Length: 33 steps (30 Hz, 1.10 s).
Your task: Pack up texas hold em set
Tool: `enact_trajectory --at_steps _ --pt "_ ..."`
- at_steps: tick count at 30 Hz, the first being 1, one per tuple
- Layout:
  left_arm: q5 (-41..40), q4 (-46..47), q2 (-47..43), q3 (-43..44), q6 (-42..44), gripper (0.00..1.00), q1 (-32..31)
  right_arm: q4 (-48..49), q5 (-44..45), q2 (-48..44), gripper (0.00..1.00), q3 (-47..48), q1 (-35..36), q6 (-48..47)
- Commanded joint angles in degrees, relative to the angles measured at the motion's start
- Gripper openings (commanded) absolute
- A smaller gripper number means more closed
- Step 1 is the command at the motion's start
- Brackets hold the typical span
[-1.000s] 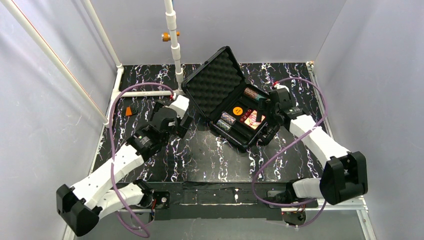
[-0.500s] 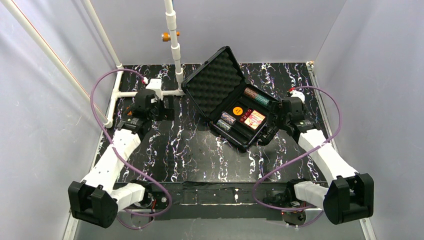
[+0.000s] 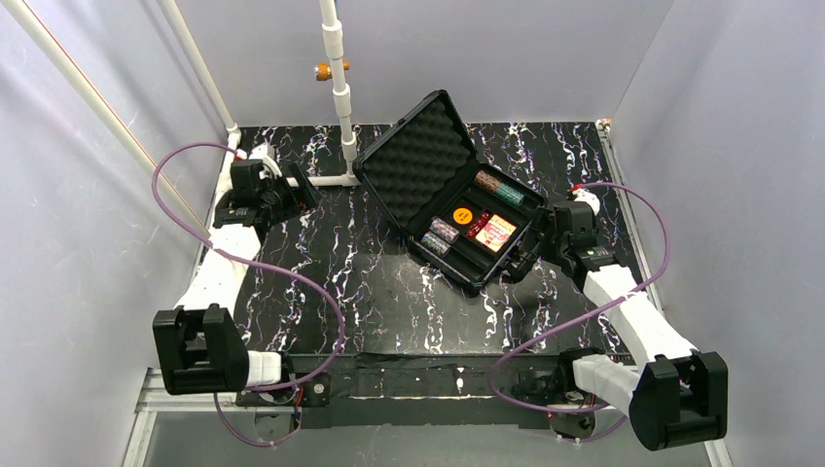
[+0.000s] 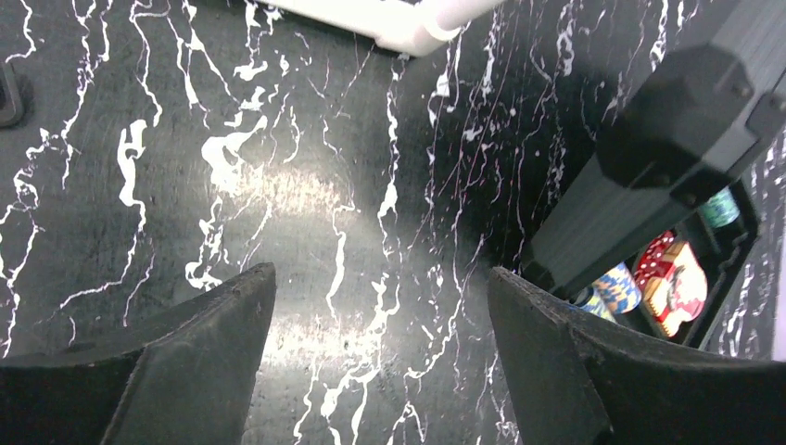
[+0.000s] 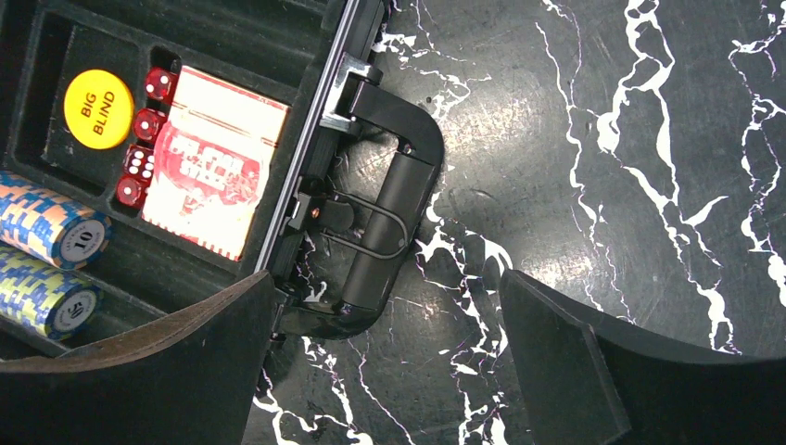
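From my left wrist camera the raised lid (image 4: 667,158) hides most of the open case (image 3: 465,276) at mid-table. My left gripper (image 4: 380,278) has swung off to the white pipe (image 3: 326,181), my right gripper (image 5: 385,278) has backed beside the handle (image 5: 394,204); both gape wide, holding nothing.

Splayed wide: left gripper (image 4: 380,278), right gripper (image 5: 386,278)

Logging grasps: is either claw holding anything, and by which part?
Nothing is held: the left claw is open over the table, the right claw open above the case handle.
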Motion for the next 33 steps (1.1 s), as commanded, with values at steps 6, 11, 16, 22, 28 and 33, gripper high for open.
enact_trajectory --at_steps 6,11,16,22,28,33 --pt "1.9 5.4 4.7 6.0 -3.8 0.78 2.3 -2.9 6.3 -3.0 0.93 0.0 0.9 3.5" --pt "2.4 7.0 8.2 8.0 -4.8 0.75 2.3 -4.7 9.2 -3.7 0.91 0.5 1.4 5.1" --pt "2.9 7.9 12.7 10.8 -5.7 0.73 2.3 -4.7 10.3 -4.3 0.9 -0.1 1.5 5.7" --pt "6.6 9.6 19.0 14.2 -7.4 0.7 2.2 -4.9 10.6 -4.6 0.9 -0.3 1.5 5.6" --pt "10.3 9.6 25.5 19.8 -7.6 0.68 1.3 -4.1 11.1 -4.8 0.88 -1.6 1.5 7.0" --pt "12.7 9.6 29.7 23.6 -7.9 0.65 -0.6 -4.0 9.6 -5.2 0.86 -2.3 1.5 7.6"
